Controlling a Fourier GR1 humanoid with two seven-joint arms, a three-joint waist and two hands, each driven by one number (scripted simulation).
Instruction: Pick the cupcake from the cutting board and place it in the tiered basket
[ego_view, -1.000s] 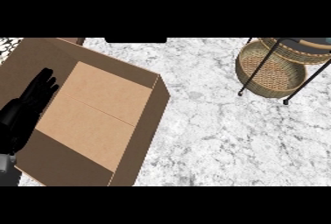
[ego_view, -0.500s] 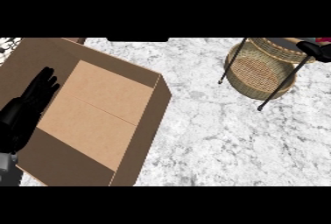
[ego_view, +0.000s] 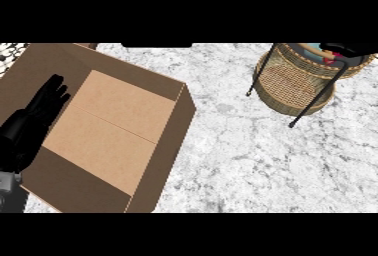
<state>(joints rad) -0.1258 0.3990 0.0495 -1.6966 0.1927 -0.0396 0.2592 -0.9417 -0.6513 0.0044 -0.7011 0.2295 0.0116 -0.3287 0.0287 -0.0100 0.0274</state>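
Observation:
The tiered wicker basket (ego_view: 295, 82) on black wire legs stands at the upper right of the marble counter. At its top rim, partly cut off by the view's edge, lies a small teal and red item (ego_view: 331, 54) that may be the cupcake. A black shape right over it looks like my right hand (ego_view: 357, 48), and most of it is out of view. My left hand (ego_view: 35, 122) rests open at the left edge, over the side of a cardboard box. No cutting board shows.
A large open brown cardboard box (ego_view: 111, 130) fills the left half of the view. Bare white marble counter (ego_view: 258, 160) stretches between the box and the basket. A patch of mesh (ego_view: 11, 50) shows at the top left corner.
The basket has shifted to the left in the view and now looks tilted. The black shape came in at its top rim. My left hand and the box have stayed put.

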